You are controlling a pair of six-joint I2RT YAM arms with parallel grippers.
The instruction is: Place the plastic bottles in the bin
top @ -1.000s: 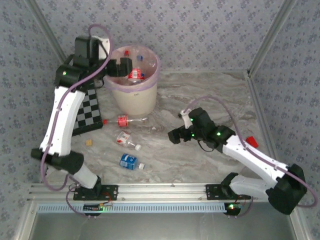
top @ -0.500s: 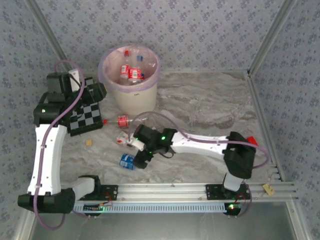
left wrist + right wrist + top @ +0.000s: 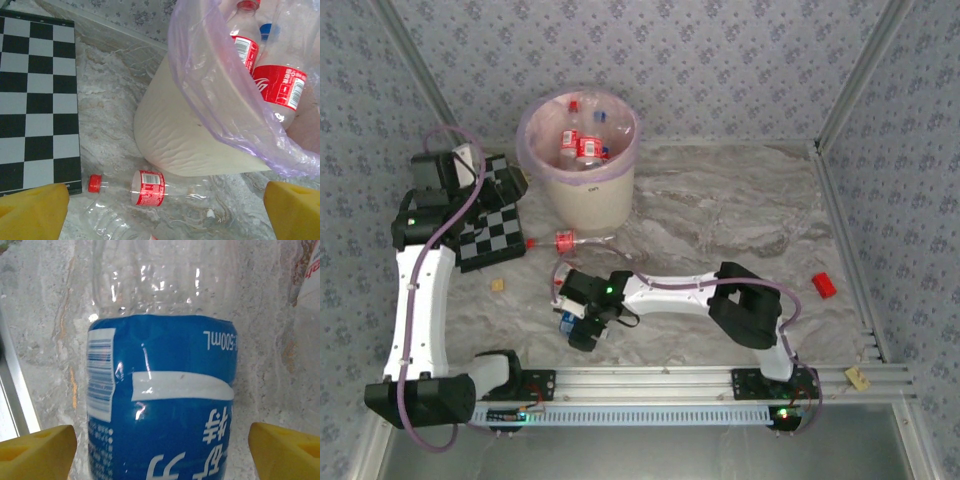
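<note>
The bin, cream-white with a pink bag, stands at the back and holds several plastic bottles. A red-labelled bottle lies on the table in front of it. A blue-labelled bottle lies near the front rail, and my right gripper is over it. In the right wrist view the blue-labelled bottle lies between the yellow fingertips; the right gripper is open with gaps on both sides. My left gripper hangs open over the checkerboard. The left gripper has nothing between its fingers and looks down on the red-labelled bottle and the bin.
A black-and-white checkerboard lies left of the bin. Another clear bottle lies beside the red-labelled one. A small tan piece sits near the checkerboard, and a red block at the right. The metal rail runs along the front.
My right arm swept left across the table to the blue-labelled bottle, its jaws narrowing. My left arm pulled back from the bin to above the checkerboard.
</note>
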